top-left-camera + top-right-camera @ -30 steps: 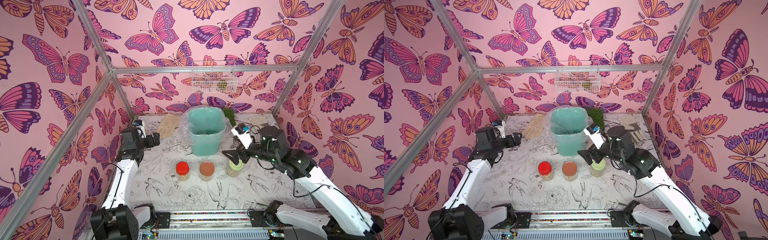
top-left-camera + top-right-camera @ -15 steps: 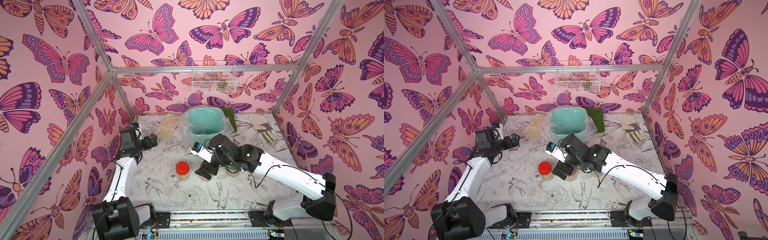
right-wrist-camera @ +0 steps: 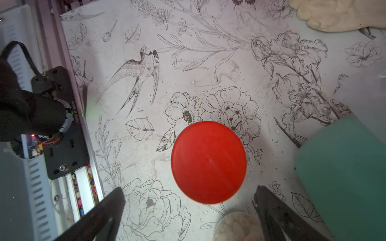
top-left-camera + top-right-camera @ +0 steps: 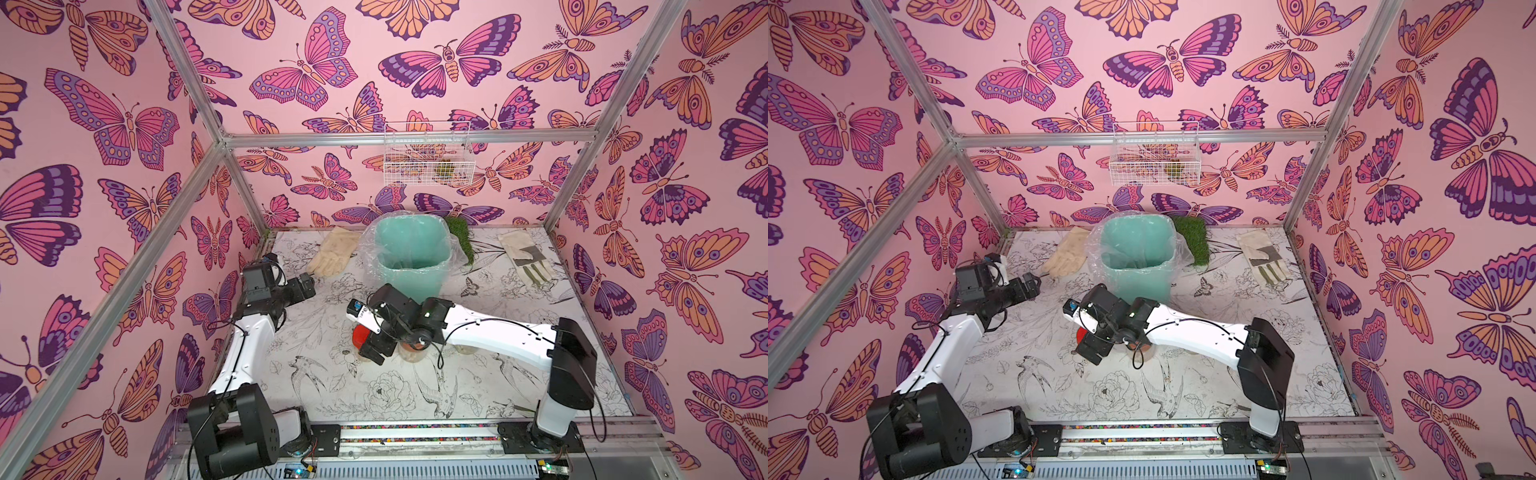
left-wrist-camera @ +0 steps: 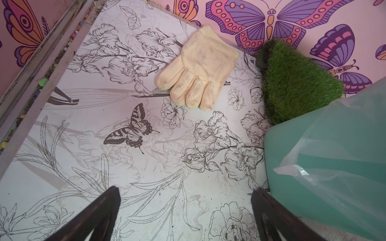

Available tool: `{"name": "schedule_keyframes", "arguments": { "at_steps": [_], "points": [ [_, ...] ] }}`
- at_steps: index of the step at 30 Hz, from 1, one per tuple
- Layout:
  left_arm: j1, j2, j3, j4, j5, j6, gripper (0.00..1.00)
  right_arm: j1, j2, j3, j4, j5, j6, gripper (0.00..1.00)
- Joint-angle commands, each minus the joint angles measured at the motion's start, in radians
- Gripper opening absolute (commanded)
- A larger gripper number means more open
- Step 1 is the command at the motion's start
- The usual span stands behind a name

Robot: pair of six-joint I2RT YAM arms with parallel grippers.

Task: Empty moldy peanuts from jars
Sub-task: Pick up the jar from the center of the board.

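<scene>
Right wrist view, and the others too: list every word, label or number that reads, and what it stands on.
No text reads in any view.
Faint print on the black arm joint: too blurred to read.
Round red jar lid: blank.

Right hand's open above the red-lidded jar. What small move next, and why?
Probably ease the right hand down until its open fingers straddle the red lid: the lid lies between them, untouched and not yet gripped.

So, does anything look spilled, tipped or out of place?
No spill that I can see. The red-lidded jar stands upright, closed. Only the grass patch looks odd: it seems to lean against the back wall behind the bin.
</scene>
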Motion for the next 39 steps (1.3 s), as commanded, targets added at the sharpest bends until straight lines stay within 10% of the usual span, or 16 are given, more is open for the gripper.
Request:
{"name": "schedule_keyframes", "arguments": {
  "at_steps": [1, 10, 29, 35, 39],
  "points": [
    [0.009, 0.003, -0.022, 0.02, 0.01, 0.001, 1.0, 0.011, 0.019, 0.054, 0.024, 0.063, 0.019, 0.99],
    [0.01, 0.004, -0.032, 0.026, 0.009, 0.018, 1.0, 0.013, 0.09, 0.077, 0.007, 0.097, 0.024, 1.0],
    [0.012, 0.003, -0.04, 0.034, 0.035, 0.023, 1.0, 0.013, 0.103, 0.067, 0.016, 0.058, 0.059, 0.61],
    [0.012, 0.003, -0.039, 0.034, 0.053, 0.026, 1.0, 0.013, 0.084, 0.067, 0.032, 0.055, 0.059, 0.4],
    [0.011, -0.009, -0.031, 0.037, 0.145, 0.034, 1.0, 0.011, 0.036, 0.049, 0.074, 0.057, 0.055, 0.0]
  ]
}}
